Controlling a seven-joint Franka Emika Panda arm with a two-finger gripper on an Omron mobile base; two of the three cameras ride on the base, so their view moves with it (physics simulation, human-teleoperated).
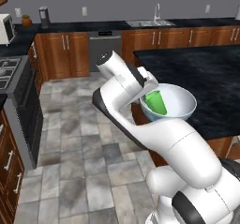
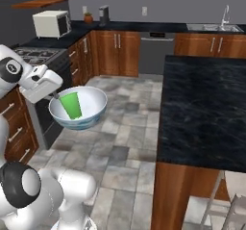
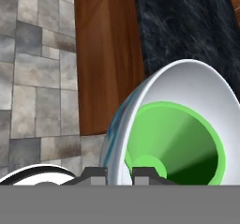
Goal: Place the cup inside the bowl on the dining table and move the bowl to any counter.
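The gripper (image 3: 118, 174) pinched the rim of the bowl (image 2: 91, 109), held in the air above the floor, at nine o'clock from the table (image 2: 206, 108). The cup (image 2: 71, 106) stood inside. Carrying it level and slowly would keep the cup from tipping.

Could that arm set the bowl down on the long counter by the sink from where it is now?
Probably not yet. The tool grips the bowl over the floor; the counter lies across open tiles, nothing blocking.
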